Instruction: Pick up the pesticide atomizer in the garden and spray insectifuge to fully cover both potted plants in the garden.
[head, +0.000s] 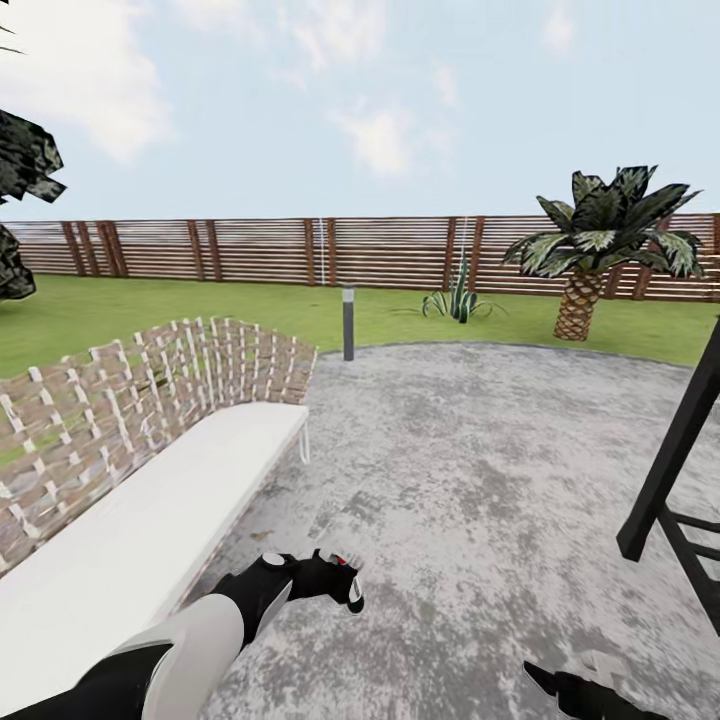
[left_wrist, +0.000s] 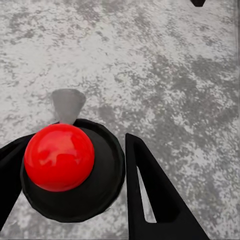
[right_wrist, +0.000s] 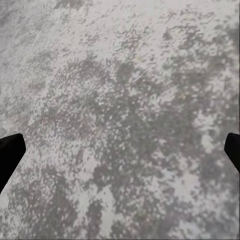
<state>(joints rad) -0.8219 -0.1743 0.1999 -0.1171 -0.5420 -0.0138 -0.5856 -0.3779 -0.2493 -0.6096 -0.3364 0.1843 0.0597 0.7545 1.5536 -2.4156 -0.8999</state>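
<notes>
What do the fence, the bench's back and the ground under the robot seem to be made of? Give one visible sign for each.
Fence: probably wood, shown by brown horizontal slats between darker posts.
Bench back: seemingly woven wicker or strapping, an open tan lattice.
Ground: apparently concrete or stone paving, mottled grey and matte.

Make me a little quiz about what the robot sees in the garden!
1. True or false: the left gripper is shut on the atomizer with the red top.
2. What stands near the fence? A: a palm. B: a car. C: a pond.
3. Fill in: the right gripper hangs open over grey ____.
Key: 1 true; 2 A; 3 paving.
</notes>
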